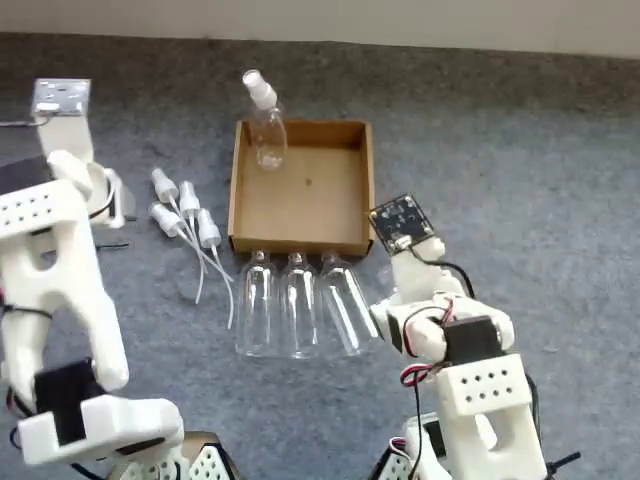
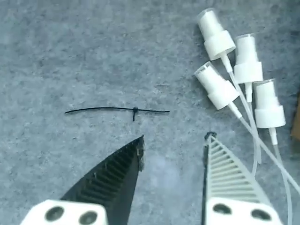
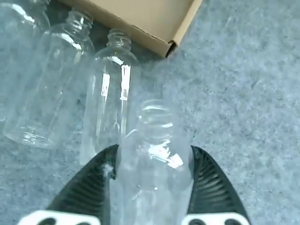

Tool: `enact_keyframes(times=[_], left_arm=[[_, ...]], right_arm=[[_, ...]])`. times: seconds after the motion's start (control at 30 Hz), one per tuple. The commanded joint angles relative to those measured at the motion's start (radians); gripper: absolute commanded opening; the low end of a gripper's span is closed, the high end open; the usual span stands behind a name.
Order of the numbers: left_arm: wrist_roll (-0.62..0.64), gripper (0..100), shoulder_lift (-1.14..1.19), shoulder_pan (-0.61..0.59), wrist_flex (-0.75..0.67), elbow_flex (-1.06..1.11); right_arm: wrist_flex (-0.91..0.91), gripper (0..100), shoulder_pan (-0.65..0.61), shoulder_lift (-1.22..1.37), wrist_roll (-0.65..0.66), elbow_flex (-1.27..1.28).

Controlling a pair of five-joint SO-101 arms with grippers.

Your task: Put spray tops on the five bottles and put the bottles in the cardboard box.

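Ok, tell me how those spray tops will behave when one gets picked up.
Probably very light: each of the spray tops is small plastic. The thin dip tubes look bendy and lie across one another, so lifting one may drag a neighbour. Being round, they could roll if nudged by the left gripper.

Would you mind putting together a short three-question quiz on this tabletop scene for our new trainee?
1. How many loose white plastic spray tops lie on the grey carpet?
2. True or false: the right gripper holds nothing.
3. Where is the clear plastic bottle that already wears a spray top? A. inside the brown cardboard box; B. lying flat on the carpet; C. standing on the carpet beside the box.
Key: 1. four; 2. false, its fingers are shut on an uncapped clear bottle; 3. A.
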Motion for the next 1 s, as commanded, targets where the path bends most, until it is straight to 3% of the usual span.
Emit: enact_keyframes(times=[0.0,0.2,0.47,0.97], left_arm=[[0.087,23,0.111,0.077,-0.023,-0.119],[0.302,20,0.294,0.097,-0.127,-0.180],[0.477,18,0.472,0.116,-0.249,-0.183],[0.503,18,0.535,0.114,-0.273,-0.174]], right_arm=[[-0.012,5.9,0.001,-0.061,-0.034,0.004],[0.001,5.9,-0.002,-0.134,-0.035,0.077],[0.001,6.0,-0.002,-0.153,-0.032,0.079],[0.001,6.0,-0.002,-0.151,-0.035,0.081]])
